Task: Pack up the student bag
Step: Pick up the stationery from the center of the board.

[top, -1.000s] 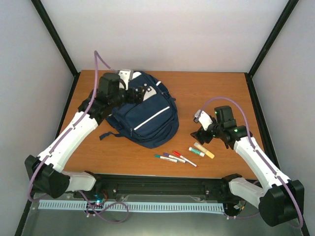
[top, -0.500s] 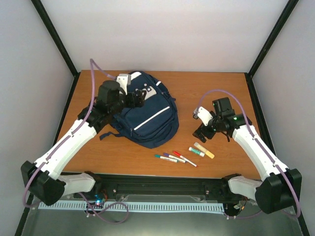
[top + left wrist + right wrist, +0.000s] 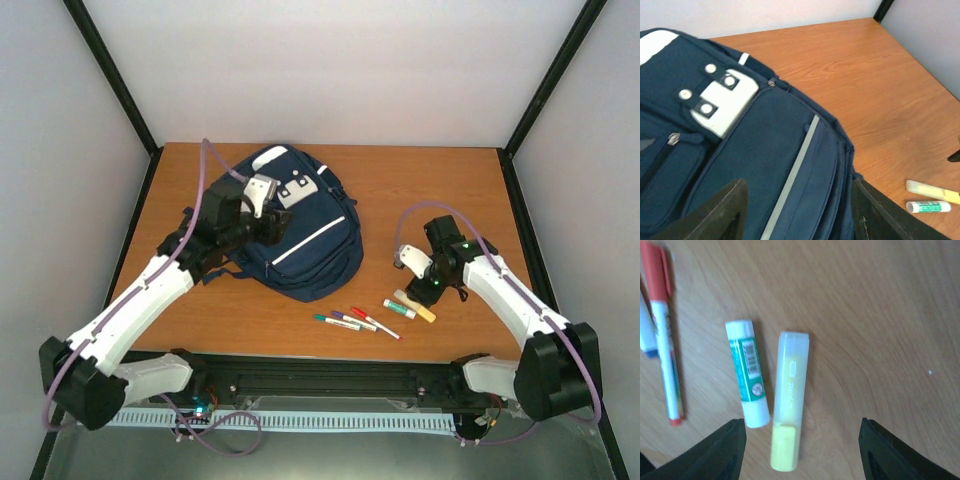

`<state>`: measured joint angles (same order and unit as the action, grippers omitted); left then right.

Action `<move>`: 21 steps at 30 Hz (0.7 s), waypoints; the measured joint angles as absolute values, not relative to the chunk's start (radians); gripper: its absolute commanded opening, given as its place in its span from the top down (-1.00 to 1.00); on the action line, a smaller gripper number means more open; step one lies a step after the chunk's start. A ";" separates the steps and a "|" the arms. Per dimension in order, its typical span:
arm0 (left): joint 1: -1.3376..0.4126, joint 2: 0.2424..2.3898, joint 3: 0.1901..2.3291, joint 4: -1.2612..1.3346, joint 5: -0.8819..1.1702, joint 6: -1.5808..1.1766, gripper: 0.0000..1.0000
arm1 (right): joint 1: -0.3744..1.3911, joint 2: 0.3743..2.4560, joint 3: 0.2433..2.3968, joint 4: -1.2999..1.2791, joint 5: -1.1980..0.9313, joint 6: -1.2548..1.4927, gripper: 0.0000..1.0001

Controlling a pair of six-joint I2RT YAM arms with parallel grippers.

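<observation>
The navy student bag (image 3: 300, 235) lies flat at the back left of the table, its white patch (image 3: 722, 102) and grey stripe (image 3: 792, 175) close in the left wrist view. My left gripper (image 3: 268, 212) hovers open and empty over its upper left part. My right gripper (image 3: 418, 283) is open and empty just above a yellow highlighter (image 3: 788, 400) and a green-and-white glue stick (image 3: 747, 372), which lie side by side between its fingers in the right wrist view. Both also show in the top view, the highlighter (image 3: 414, 306) and the glue stick (image 3: 399, 309).
Several marker pens (image 3: 350, 320) lie in a fan in front of the bag, one with a red cap (image 3: 662, 330). The bag's dark strap (image 3: 222, 274) trails onto the table at its left. Black frame posts stand at the back corners.
My left gripper has come down a little over the bag and toward the front of the table. My right gripper has come down and forward over the highlighter and glue stick.
</observation>
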<state>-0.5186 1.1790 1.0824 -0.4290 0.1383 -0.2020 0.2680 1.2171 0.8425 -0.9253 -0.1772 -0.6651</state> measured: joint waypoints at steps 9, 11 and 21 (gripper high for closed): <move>-0.519 1.123 1.009 -0.440 -0.001 -0.168 -0.22 | 0.268 1.292 0.791 -0.901 -0.046 -0.661 -0.04; -0.519 1.147 1.011 -0.448 -0.009 -0.166 -0.22 | 0.268 1.292 0.779 -0.897 -0.029 -0.661 -0.04; -0.519 1.162 1.011 -0.471 -0.012 -0.158 -0.22 | 0.268 1.316 0.722 -0.868 0.009 -0.661 -0.04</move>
